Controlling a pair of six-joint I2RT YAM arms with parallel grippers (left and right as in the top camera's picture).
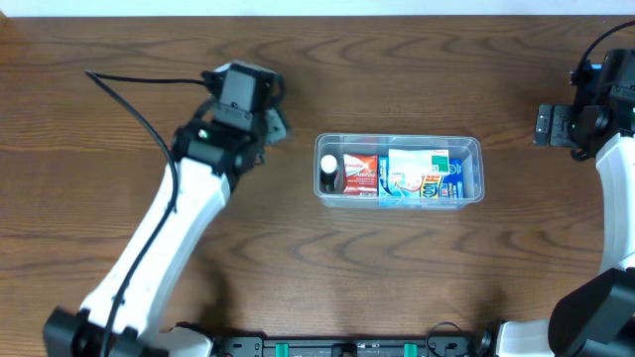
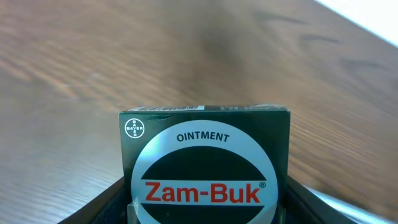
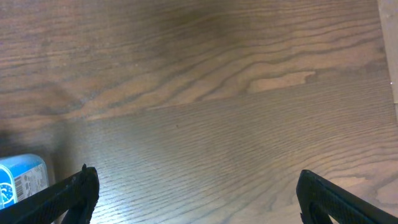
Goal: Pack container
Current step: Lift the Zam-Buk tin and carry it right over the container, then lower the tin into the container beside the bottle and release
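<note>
The clear plastic container [image 1: 397, 138] stands at the table's middle. It holds a small white-capped bottle [image 1: 329, 171], a red and white package [image 1: 362, 175] and blue and white boxes [image 1: 422, 175]. My left gripper [image 1: 270, 126] is just left of the container, above the table, and is shut on a dark green Zam-Buk ointment box [image 2: 205, 155], which shows at the lower middle of the left wrist view. My right gripper [image 1: 544, 125] is at the far right, apart from the container. Its fingers are wide open and empty over bare wood in the right wrist view [image 3: 196, 193].
The table is dark brown wood. A blue and white package [image 3: 22, 177] shows at the lower left edge of the right wrist view. The left arm's black cable [image 1: 129, 99] trails over the table's left part. A pale edge [image 3: 388, 50] runs along the back.
</note>
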